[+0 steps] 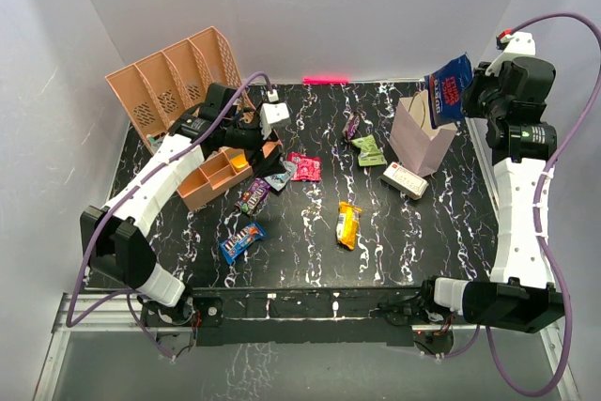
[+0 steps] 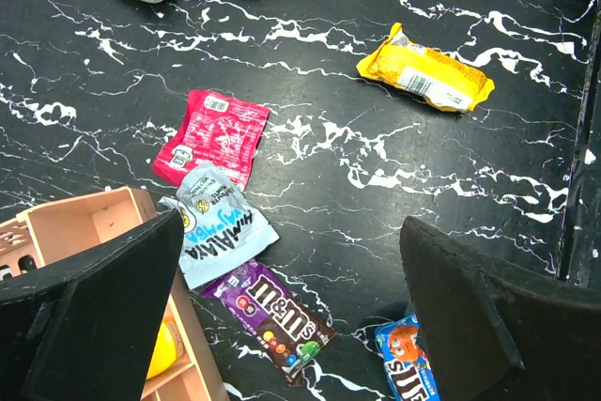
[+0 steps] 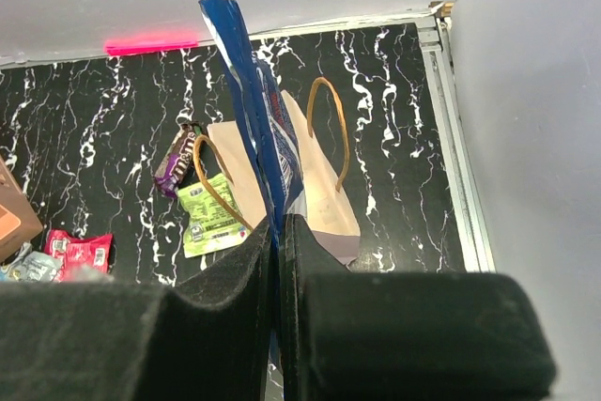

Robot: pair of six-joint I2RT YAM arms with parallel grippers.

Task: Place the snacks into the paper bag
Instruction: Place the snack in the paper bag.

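The crisp bag (image 1: 452, 89) hangs above the paper bag (image 1: 413, 140), other snacks (image 1: 348, 223) lying leftward.

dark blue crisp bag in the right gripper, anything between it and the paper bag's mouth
Nothing visible does. The right gripper holds the shiny dark blue crisp bag above the small pale lilac paper bag, whose mouth is open. The thin brown cord handles arch at either side of the mouth, not across it.
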